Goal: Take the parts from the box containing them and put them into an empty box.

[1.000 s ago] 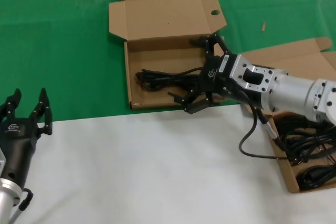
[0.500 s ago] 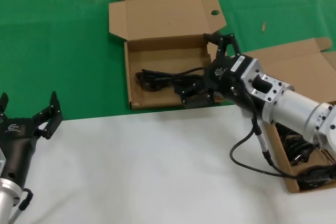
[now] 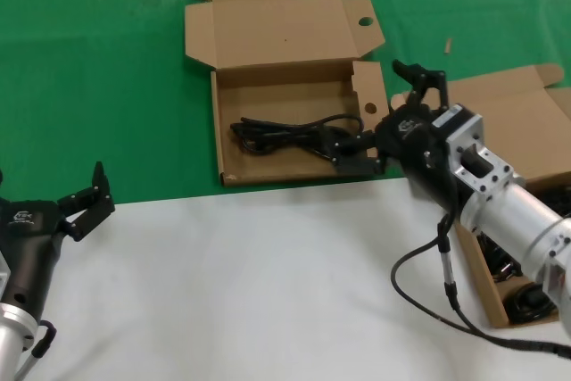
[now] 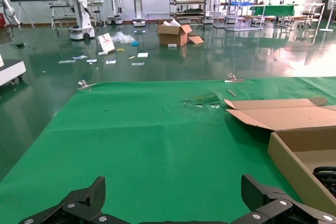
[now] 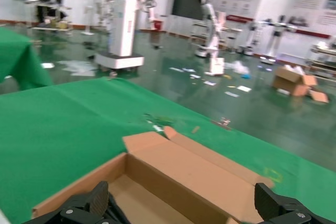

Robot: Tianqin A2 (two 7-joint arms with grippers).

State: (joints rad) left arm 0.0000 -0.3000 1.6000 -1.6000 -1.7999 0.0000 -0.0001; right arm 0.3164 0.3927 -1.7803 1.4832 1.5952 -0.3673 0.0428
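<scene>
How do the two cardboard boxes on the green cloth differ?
The punched-hole box lies straight ahead, mostly in view, holding one cable bundle; the box on the robot's right is partly covered by the right arm and holds several cables. Only the first shows a round hole. Both are brown, shallow and open.

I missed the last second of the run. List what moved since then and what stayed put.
The right gripper, open and empty, drew back to the robot's right, off the cable bundle toward the edge of the holed box. The left gripper spread its fingers wider, parked at the near left. The bundle and both boxes stayed in place.
</scene>
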